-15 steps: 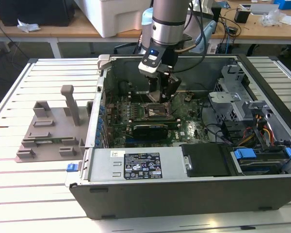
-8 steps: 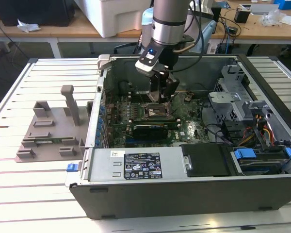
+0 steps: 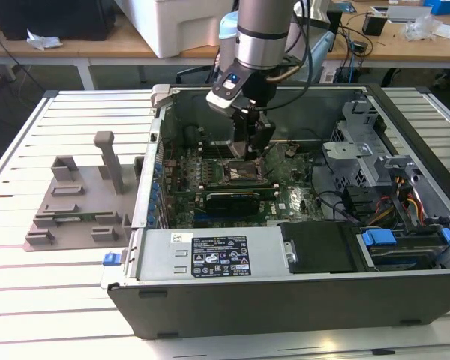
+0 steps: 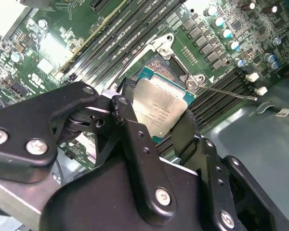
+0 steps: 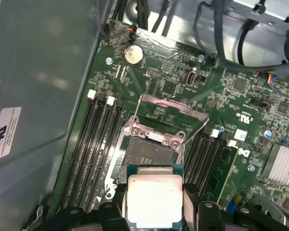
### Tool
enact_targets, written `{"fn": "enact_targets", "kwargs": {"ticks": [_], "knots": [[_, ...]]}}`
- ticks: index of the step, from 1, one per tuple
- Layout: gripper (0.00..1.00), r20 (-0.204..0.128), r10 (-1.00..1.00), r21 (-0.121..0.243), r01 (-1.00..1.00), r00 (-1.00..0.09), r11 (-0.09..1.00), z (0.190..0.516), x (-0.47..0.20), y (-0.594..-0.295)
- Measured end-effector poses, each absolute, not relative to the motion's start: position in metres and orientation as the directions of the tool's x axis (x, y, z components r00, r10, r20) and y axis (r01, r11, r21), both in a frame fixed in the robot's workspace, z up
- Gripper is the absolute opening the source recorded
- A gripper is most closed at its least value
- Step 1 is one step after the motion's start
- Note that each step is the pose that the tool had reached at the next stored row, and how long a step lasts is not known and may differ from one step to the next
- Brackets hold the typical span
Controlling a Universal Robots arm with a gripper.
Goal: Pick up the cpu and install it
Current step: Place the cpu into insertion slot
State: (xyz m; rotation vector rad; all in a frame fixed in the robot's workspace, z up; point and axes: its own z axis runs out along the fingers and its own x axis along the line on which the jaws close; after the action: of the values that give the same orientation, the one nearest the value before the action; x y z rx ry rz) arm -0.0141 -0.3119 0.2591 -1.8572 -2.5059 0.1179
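Exterior view: black gripper [image 3: 250, 152] reaches into an open grey computer case [image 3: 285, 309] on the white slatted desk [image 3: 60, 300]. Second wrist view: gripper clamped on the silvery square cpu [image 4: 161, 107]. First wrist view: cpu held near the open metal-framed socket [image 5: 149, 153], not seated.

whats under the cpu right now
The cpu, gripped by the end effector, hangs over the open socket on the motherboard. Part of the socket's contact field shows in the first wrist view; whatever lies directly beneath the chip is covered.
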Motion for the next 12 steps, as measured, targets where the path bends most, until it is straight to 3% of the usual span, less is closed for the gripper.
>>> {"fn": "enact_targets", "kwargs": {"ticks": [12], "knots": [[0.54, -0.038, 0.984, -0.075, 0.982, -0.176, 0.173, 0.2591, -0.0134, -0.3119]]}}
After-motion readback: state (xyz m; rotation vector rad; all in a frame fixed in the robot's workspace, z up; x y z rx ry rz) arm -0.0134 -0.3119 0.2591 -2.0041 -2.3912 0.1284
